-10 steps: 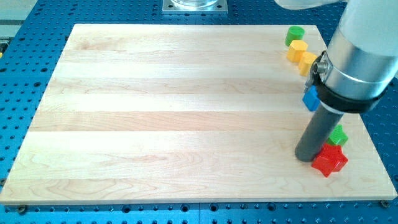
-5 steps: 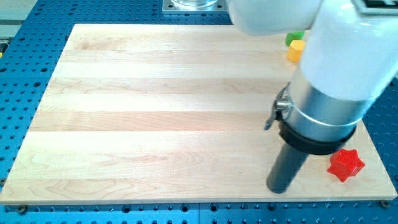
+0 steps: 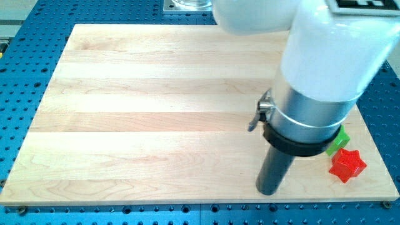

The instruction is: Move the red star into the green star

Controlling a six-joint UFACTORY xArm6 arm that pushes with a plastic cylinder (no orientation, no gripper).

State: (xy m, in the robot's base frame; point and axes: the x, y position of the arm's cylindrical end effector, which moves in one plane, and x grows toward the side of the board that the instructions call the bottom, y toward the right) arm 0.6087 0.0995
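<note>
The red star (image 3: 347, 165) lies near the board's bottom right corner. The green star (image 3: 339, 140) sits just above and left of it, touching or almost touching, and is partly hidden behind the arm. My tip (image 3: 267, 190) rests on the board near the bottom edge, well to the left of both stars and apart from them.
The wooden board (image 3: 156, 112) lies on a blue perforated table. The arm's large white and silver body (image 3: 325, 69) covers the board's upper right area and hides the blocks there.
My tip has moved left and down, away from the red star. The red star now lies slightly further right. The arm now hides the yellow, blue and green blocks at the upper right.
</note>
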